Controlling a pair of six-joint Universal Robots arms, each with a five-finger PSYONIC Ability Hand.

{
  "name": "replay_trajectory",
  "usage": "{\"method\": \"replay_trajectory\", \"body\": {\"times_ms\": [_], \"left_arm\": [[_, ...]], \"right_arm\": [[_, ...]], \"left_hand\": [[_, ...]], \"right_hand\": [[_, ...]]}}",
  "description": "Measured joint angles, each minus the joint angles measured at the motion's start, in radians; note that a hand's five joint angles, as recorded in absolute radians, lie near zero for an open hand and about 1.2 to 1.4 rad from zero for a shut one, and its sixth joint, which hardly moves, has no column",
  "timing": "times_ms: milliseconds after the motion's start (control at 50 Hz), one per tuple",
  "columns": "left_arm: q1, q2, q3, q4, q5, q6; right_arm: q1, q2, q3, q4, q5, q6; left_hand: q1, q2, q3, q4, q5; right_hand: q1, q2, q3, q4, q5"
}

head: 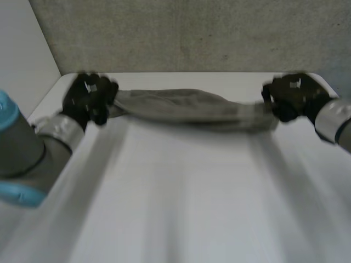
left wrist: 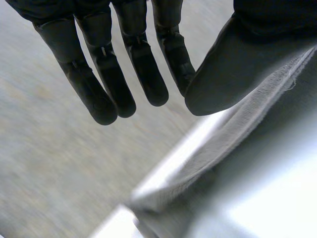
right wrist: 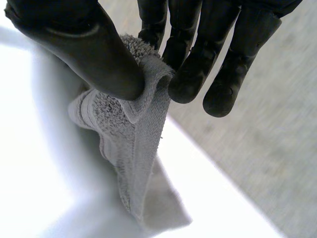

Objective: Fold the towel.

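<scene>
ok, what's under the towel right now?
White table shows just in front of the towel, which stretches between the left hand and the right hand, the right pinching its end. Whatever lies directly beneath the cloth is covered, so I can't tell.

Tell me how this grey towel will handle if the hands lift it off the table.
Probably floppy: the towel bunches into a rumpled band between the left hand and right hand. Likely light: a mere thumb-and-finger pinch by the right hand holds its end. Its looped pile looks grippy, so slipping seems unlikely.
</scene>
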Motion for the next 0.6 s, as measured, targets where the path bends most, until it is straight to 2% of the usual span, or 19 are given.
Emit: {"method": "replay_trajectory", "body": {"times_ms": [100, 180, 300, 420, 600], "left_arm": [[-0.023, 0.011, -0.173, -0.005, 0.026, 0.112], [-0.036, -0.012, -0.208, -0.001, 0.024, 0.145], [-0.038, -0.052, -0.19, 0.015, 0.016, 0.144], [-0.032, -0.059, -0.159, 0.077, 0.01, 0.131], [-0.031, -0.13, -0.053, 0.15, -0.002, 0.13]], "right_arm": [[-0.065, 0.03, 0.134, 0.009, 0.005, -0.117], [-0.101, 0.051, 0.168, -0.009, 0.015, -0.148], [-0.128, 0.062, 0.175, -0.036, 0.027, -0.15], [-0.131, 0.06, 0.174, -0.041, 0.028, -0.144], [-0.173, 0.048, 0.189, -0.119, 0.05, -0.103]], "left_hand": [[-0.049, -0.049, -0.045, -0.05, -0.052], [-0.146, -0.145, -0.141, -0.148, -0.146], [-0.534, -0.534, -0.54, -0.535, -0.54], [-0.781, -0.785, -0.796, -0.785, -0.804], [-0.844, -0.835, -0.856, -0.836, -0.878]], "right_hand": [[0.0, 0.0, 0.0, 0.0, 0.0], [0.0, 0.0, 0.0, 0.0, 0.0], [0.0, 0.0, 0.0, 0.0, 0.0], [0.0, 0.0, 0.0, 0.0, 0.0], [0.0, 0.0, 0.0, 0.0, 0.0]]}}
